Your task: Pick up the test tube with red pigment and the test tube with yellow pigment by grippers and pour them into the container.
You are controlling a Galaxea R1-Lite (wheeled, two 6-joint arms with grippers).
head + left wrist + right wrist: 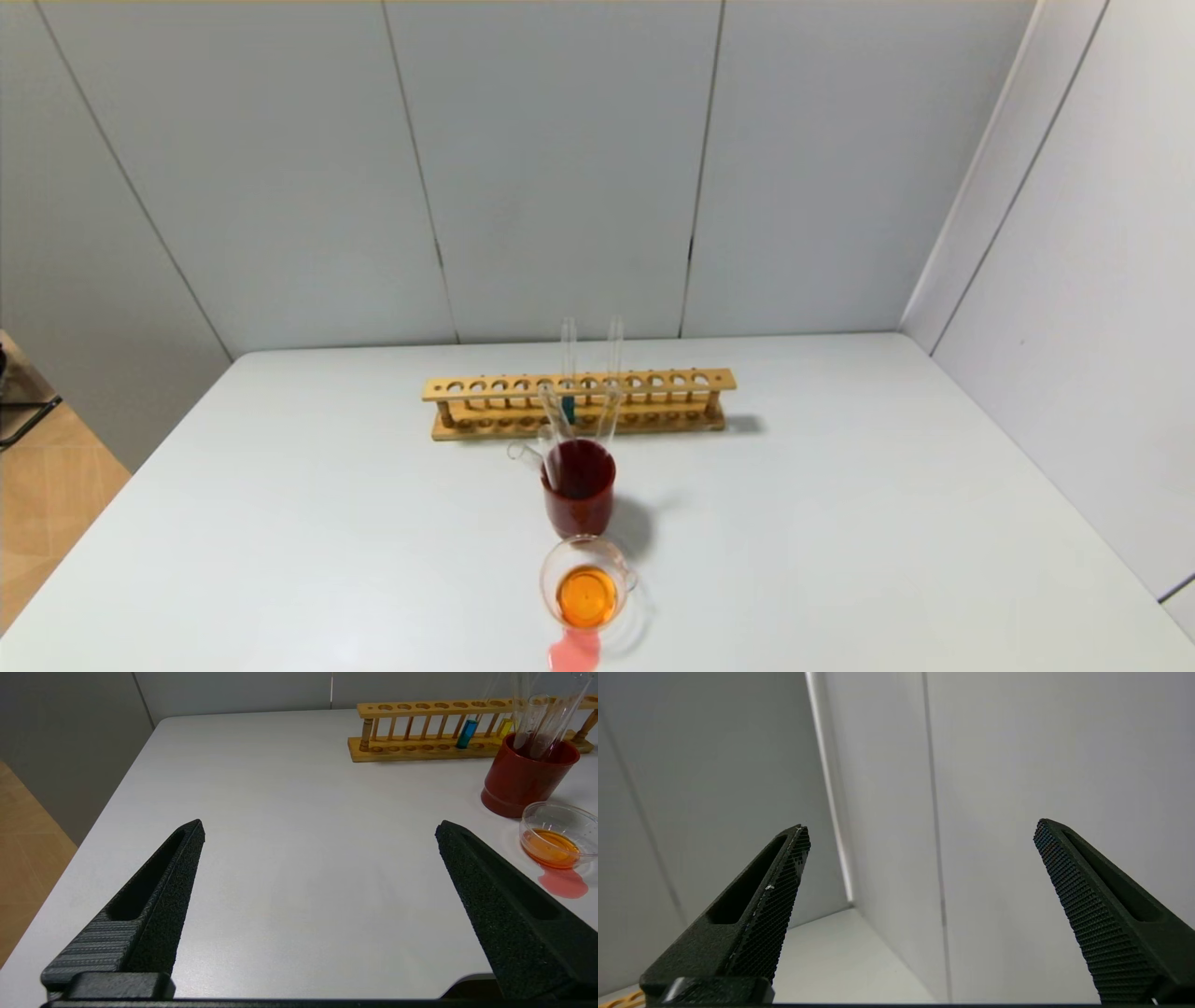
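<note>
Grey wall panels back a white tabletop (840, 523) where the container (588, 590) at lower centre already holds orange liquid, emptied tubes lean in the dark red cup (579, 499), so I judge the pouring done and should keep my left gripper (320, 833) and right gripper (920, 830), both spread wide and empty, clear of the pink spill (573, 651).

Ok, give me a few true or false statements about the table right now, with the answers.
1. The container holds orange liquid. True.
2. The left gripper grips a test tube. False: it is open and holds nothing.
3. A pink puddle lies beside the container. True.
4. The wooden rack is empty. False: a teal-liquid tube stands in it.
5. The right gripper is shut. False: it is open, facing the wall.
</note>
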